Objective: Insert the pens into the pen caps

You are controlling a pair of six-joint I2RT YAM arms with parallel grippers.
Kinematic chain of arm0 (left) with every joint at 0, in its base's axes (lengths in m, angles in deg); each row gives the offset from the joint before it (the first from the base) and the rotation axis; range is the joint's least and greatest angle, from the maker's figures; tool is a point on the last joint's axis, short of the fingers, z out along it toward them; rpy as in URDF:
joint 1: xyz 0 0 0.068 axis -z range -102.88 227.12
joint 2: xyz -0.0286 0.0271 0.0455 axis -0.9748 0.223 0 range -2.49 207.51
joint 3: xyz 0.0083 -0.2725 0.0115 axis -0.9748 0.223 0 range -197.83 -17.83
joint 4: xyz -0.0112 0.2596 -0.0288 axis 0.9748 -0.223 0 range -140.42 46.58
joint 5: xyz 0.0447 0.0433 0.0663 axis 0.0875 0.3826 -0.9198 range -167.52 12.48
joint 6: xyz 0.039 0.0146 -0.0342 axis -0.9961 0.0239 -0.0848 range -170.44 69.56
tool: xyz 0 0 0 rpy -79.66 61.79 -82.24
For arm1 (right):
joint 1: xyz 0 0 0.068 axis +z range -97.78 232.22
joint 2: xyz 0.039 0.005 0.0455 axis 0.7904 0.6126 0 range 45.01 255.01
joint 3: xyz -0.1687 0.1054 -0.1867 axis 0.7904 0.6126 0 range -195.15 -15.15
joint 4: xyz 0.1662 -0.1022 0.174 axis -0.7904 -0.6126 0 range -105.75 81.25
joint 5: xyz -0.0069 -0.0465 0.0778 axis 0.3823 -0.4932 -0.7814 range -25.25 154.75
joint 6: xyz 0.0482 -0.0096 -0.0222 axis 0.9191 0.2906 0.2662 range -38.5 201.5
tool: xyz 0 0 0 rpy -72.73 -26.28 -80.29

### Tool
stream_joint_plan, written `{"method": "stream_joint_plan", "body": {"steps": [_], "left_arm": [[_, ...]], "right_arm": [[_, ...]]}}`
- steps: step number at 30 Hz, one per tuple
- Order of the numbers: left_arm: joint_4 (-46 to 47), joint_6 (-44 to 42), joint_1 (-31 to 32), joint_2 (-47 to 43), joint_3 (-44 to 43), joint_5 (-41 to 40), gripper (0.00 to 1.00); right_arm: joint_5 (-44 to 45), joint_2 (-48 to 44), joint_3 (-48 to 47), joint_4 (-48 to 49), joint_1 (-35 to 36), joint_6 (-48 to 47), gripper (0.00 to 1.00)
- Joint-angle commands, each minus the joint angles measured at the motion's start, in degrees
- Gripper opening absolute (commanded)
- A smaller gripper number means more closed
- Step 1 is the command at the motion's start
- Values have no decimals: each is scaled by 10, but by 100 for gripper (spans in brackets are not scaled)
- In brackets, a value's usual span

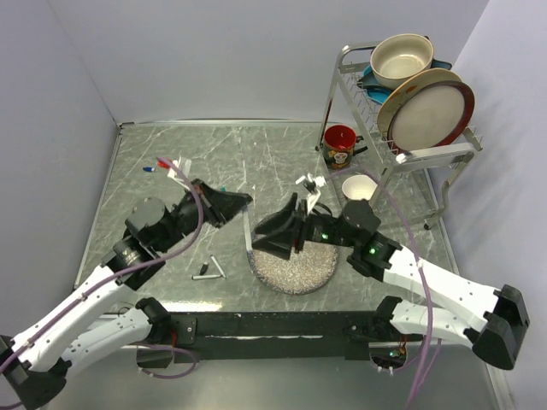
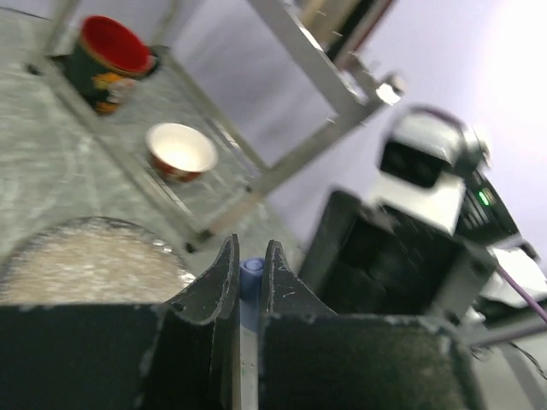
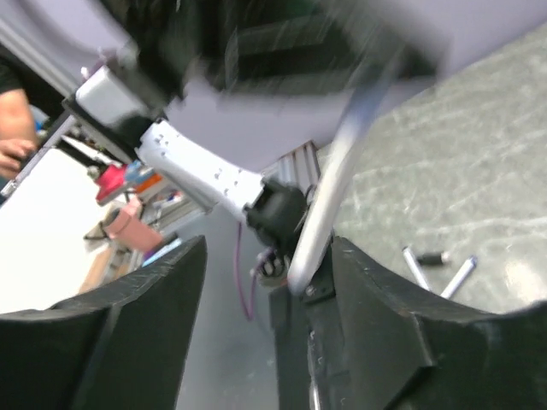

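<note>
The left claw [image 2: 249, 256] pinches blue cap [image 2: 251, 275]; right claw [image 3: 269, 260] is open.

Near the centre of the frame the left gripper [image 1: 241, 202] and the right gripper [image 1: 260, 238] are facing each other. A thin white pen [image 1: 249, 232] is held almost level between them, at the left rim of the speckled plate [image 1: 299, 272]. Loose pens [image 1: 217, 267] are lying on the counter [image 1: 256, 154], lower left of the plate.
</note>
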Motion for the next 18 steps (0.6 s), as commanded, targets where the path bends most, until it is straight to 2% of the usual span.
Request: {"method": "stream_joint_plan", "body": {"steps": [1,4,8,9,10,12,14,18], "left_arm": [[-45,-38,-58,27,-55,48,1],[-90,-63,-101,60,-81,43,1],[-180,-102,-168,133,-103,-69,1],[-184,-103,-210,145,-103,-66,1],[-172,-102,-230,157,-96,-58,1],[-148,-97,-283,188,-89,-35,1],[-136,-87,-315,233,-96,-38,1],[-127,-76,-336,331,-128,-63,1]], "right_arm": [[-4,-59,47,20,5,-6,76],[24,-101,85,-10,22,-18,79],[57,-151,105,-44,51,-40,82],[66,-157,107,-48,57,-42,84],[70,-159,110,-50,66,-43,89],[71,-161,112,-50,73,-41,93],[78,-160,113,-45,85,-35,100],[98,-161,118,-42,99,-33,100]]}}
